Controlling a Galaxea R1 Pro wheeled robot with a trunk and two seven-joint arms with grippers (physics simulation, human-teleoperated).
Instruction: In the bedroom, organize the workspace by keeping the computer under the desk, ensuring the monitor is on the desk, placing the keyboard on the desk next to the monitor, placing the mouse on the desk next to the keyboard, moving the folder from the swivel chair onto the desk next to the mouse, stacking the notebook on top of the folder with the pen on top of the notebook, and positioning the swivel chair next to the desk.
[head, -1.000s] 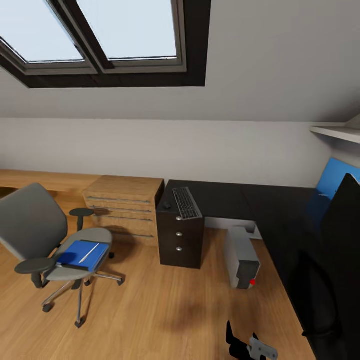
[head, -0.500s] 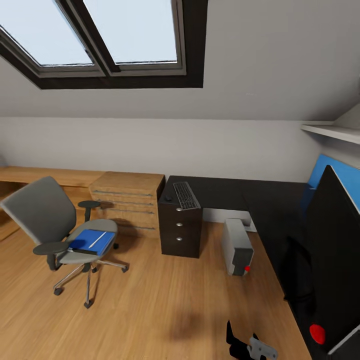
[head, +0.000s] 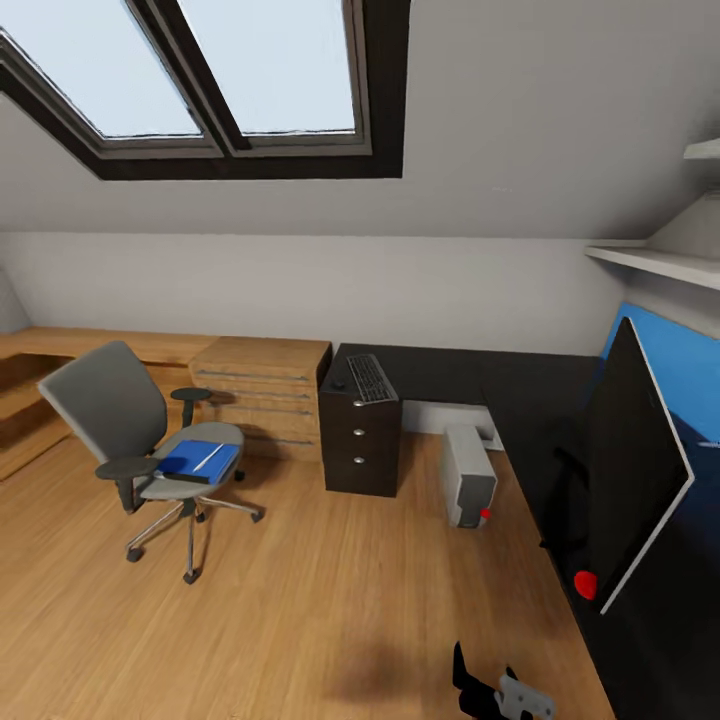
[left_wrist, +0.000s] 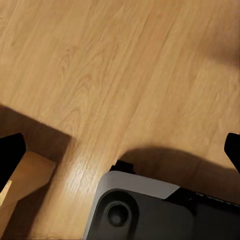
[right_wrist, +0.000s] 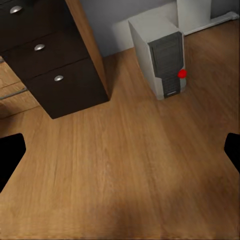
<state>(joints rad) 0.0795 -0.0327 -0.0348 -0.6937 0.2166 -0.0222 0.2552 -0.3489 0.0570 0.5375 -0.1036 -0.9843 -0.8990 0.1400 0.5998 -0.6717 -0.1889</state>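
Swivel chair (head: 130, 440), left: folder (head: 198, 460) on seat, a thin white item on it. Tabletop (head: 440, 372), centre: keyboard (head: 370, 378), mouse (head: 338, 383); computer (head: 468, 474) beneath; monitor (head: 630, 460) right. Both grippers' fingers spread, empty. Step: back away; next, reach the folder. View has shifted since 1 second ago.

text: none I can read | keyboard (head: 371, 379) keys: possibly lettered, too small to tell | labels: none
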